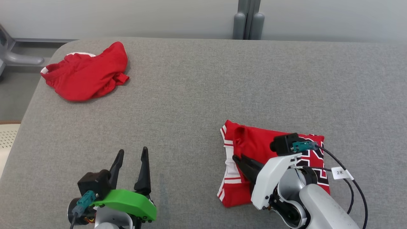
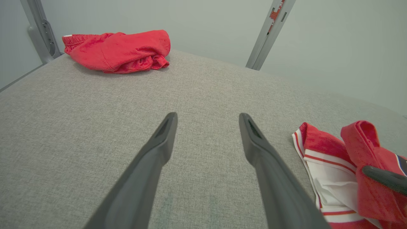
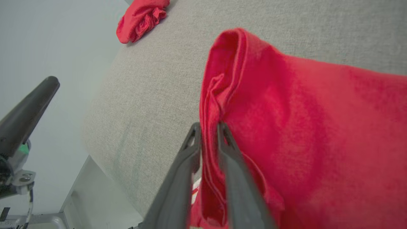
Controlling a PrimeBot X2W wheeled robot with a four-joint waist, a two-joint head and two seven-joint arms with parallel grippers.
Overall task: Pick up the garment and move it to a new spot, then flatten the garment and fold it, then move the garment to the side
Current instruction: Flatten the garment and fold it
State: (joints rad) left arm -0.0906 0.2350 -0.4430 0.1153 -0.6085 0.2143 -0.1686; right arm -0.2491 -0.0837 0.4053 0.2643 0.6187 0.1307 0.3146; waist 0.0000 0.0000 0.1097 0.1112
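Two red garments lie on the grey table (image 1: pixel 190 105): a folded jersey (image 1: pixel 254 143) with white trim at the near right, and a crumpled heap (image 1: pixel 86 74) well apart at the far left corner. Of the two grippers, the right gripper (image 3: pixel 208 127) pinches a raised fold of the jersey between its fingers. The left gripper (image 1: pixel 133 149) hovers over bare table, fingers spread, holding nothing.

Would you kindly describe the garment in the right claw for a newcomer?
On the grey table, look near right, at the right claw. The folded red jersey there has white stripes and black lettering; the far-left red heap is crumpled.
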